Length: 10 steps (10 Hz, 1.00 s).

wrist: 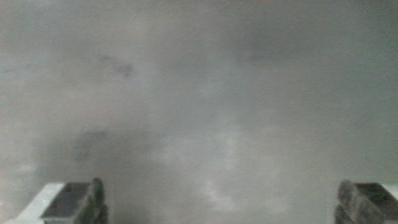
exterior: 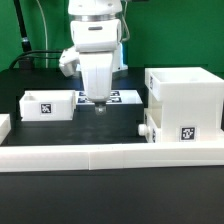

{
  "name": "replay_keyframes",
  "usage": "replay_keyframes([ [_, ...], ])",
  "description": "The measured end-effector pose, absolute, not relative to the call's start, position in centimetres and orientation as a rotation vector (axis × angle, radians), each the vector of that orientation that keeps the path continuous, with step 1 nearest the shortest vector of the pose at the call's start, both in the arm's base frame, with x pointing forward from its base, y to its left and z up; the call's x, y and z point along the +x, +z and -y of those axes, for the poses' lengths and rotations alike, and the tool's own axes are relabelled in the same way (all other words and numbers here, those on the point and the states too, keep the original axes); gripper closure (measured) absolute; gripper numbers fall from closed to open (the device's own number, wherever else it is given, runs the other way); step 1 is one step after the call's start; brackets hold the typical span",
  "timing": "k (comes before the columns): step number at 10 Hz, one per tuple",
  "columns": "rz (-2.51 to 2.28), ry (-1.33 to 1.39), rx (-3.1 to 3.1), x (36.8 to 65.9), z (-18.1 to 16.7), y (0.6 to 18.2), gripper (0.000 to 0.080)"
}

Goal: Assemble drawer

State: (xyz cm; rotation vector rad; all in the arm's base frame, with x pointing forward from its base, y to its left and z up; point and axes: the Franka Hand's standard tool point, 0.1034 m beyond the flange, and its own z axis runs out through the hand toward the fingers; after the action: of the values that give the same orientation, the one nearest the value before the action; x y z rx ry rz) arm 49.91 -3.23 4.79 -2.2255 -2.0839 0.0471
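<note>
Housing [exterior: 185, 92] stands on the black table [exterior: 115, 128], top open. Second tray [exterior: 178, 131] sits at the housing's lower front, its knob [exterior: 143, 130] on the exterior view's left; seated or only touching, cannot tell. Loose tray [exterior: 47, 105] lies well apart from the housing, toward the exterior view's left. Gripper [exterior: 98, 106] [wrist: 222, 205] points down between loose tray and housing, low over the table. Fingers [wrist: 71, 203] are apart, nothing between them, blurred grey surface beneath. Marker board [exterior: 125, 97] lies just beside the housing, behind the gripper. Border wall [exterior: 110, 155] runs in front of the housing.
</note>
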Motion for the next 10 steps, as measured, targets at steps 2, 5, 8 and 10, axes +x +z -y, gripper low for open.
replay_keyframes([
  [2,2.075,0.050,-2.231,49.3,3.9,4.8,0.0150],
  [5,2.062,0.051,-2.242,49.3,3.9,4.7,0.0150],
  [8,1.942,0.024,-2.369,48.3,5.3,5.5,0.0150],
  [10,1.673,0.018,-2.586,46.2,6.5,5.9,0.0150],
])
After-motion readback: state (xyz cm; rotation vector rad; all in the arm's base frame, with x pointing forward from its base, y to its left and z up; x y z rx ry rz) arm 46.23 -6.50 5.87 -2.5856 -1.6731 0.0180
